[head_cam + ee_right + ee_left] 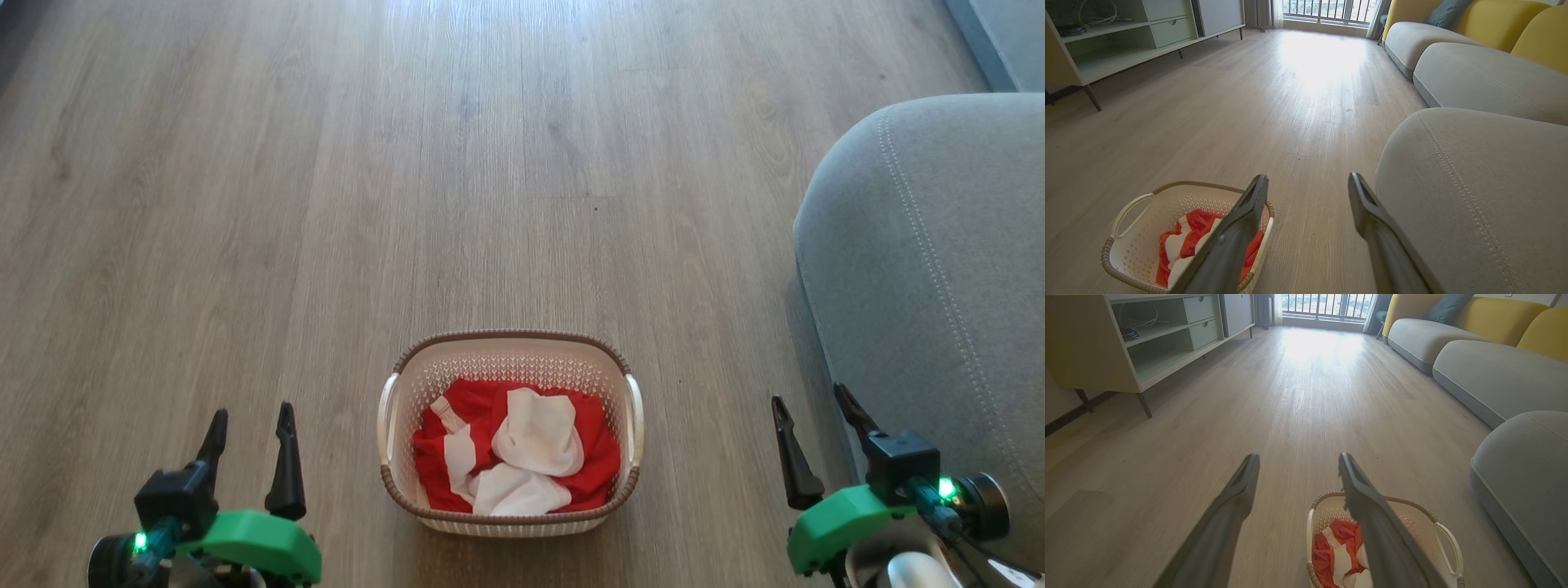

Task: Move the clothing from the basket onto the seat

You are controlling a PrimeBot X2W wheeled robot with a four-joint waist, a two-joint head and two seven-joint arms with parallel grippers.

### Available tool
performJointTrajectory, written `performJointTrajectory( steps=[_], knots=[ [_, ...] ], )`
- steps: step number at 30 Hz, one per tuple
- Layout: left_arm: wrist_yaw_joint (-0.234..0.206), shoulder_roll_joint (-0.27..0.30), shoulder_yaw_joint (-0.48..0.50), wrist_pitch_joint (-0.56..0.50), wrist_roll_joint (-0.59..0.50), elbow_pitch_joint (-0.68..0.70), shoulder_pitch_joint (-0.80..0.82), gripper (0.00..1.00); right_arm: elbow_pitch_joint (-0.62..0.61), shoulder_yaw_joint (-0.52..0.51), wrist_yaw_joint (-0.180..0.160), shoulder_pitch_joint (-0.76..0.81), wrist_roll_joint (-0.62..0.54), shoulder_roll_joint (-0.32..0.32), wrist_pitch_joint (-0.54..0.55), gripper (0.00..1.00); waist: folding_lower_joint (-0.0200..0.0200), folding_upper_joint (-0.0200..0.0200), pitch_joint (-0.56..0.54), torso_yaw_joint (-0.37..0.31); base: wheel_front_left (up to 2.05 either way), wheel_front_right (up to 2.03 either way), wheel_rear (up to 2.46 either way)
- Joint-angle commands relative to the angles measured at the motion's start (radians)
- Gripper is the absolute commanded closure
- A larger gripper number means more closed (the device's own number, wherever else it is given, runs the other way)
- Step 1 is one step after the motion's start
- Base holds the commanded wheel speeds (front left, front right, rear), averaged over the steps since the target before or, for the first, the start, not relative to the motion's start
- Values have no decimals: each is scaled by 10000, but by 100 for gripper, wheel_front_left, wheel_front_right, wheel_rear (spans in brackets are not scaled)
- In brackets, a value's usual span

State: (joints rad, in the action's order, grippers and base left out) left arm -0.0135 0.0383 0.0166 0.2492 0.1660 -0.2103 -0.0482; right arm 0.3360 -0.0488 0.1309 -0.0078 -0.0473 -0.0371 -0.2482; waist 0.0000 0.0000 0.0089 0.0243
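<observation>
I see the red-and-white clothing (514,449) lying in the basket (510,335) on the wood floor (326,204), my left gripper (251,412) and right gripper (808,394) both spread wide and empty at its two sides, the grey seat (939,269) further to the right.

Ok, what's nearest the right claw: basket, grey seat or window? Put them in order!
From the right gripper, in the right wrist view:
1. seat, close beside it on its right
2. basket, on the floor to its left
3. window, far across the room
</observation>
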Motion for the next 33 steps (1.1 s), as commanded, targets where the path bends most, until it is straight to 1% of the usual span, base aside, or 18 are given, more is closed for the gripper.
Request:
performJointTrajectory(
  steps=[1, 15, 19, 26, 33],
  knots=[
    [-65, 120, 323, 126, -69, 370, 281, 0, -201, 254, -2, -231, -53, -131, -136, 0, 0, 0, 11, -2, 0, 0, 0],
    [-75, 120, 346, 126, -61, 399, 278, 0, -134, 283, -2, -264, 44, -131, -136, 0, 0, 0, 112, -62, 0, 0, 0],
    [-54, 120, 343, 126, -61, 461, 392, 0, -232, 281, -2, -374, 90, -131, -136, 0, 0, 0, 416, -71, 0, 0, 0],
    [121, 120, 318, 126, -147, 539, 986, 0, -552, 183, -2, -915, 182, -131, -136, 0, 0, 0, 1680, -68, 0, 0, 0],
    [369, 120, 215, 126, -193, 603, 2169, 0, -1045, -147, -2, -1950, 38, -131, -136, 0, 0, 0, 3741, 43, 0, 0, 0]
  ],
)
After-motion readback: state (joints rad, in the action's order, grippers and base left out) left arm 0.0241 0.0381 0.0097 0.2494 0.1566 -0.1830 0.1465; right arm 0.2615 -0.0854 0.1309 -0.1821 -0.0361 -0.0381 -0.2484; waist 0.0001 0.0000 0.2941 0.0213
